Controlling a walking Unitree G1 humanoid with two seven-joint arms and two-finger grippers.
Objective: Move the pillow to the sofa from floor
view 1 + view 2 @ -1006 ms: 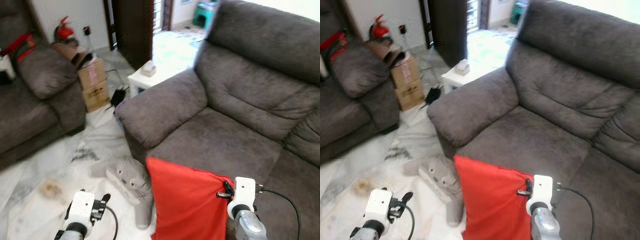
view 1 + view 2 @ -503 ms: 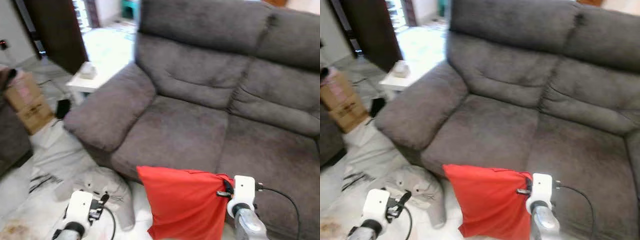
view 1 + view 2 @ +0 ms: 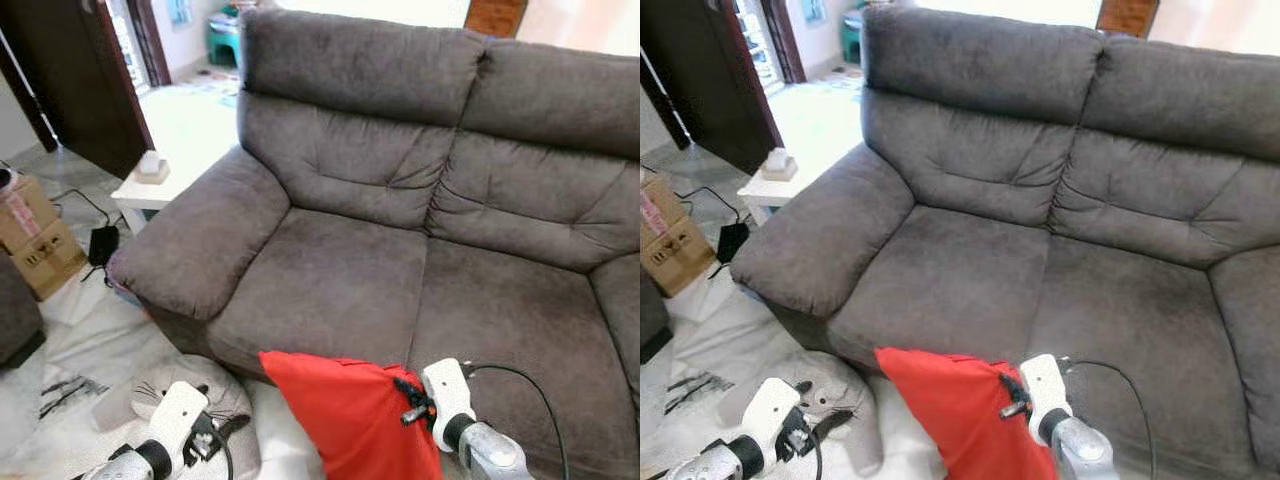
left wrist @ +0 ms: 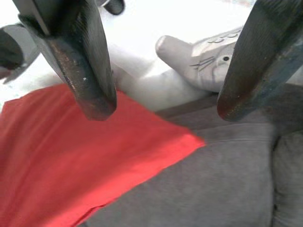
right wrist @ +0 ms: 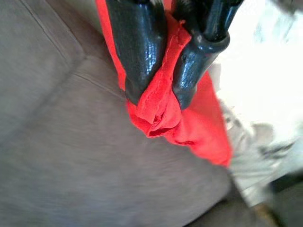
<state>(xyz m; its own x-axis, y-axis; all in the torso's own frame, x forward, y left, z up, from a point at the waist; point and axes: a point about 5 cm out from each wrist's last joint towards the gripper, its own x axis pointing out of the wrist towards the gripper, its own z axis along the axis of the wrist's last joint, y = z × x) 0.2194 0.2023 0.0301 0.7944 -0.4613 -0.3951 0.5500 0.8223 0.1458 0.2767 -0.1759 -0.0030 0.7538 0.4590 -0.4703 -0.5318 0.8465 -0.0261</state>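
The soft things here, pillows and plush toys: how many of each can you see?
Red pillow, pinched at one corner by the right gripper: 1
Grey plush toy on the floor: 1
Total: 2

Smooth red cloth pillow [image 3: 355, 420]; matt, napped grey fabric sofa [image 3: 400, 230].

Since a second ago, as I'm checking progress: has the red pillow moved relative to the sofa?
Yes. The pillow, held by the right claw, now hangs before the sofa's seat cushions; earlier it hung below the armrest corner. The camera also turned.
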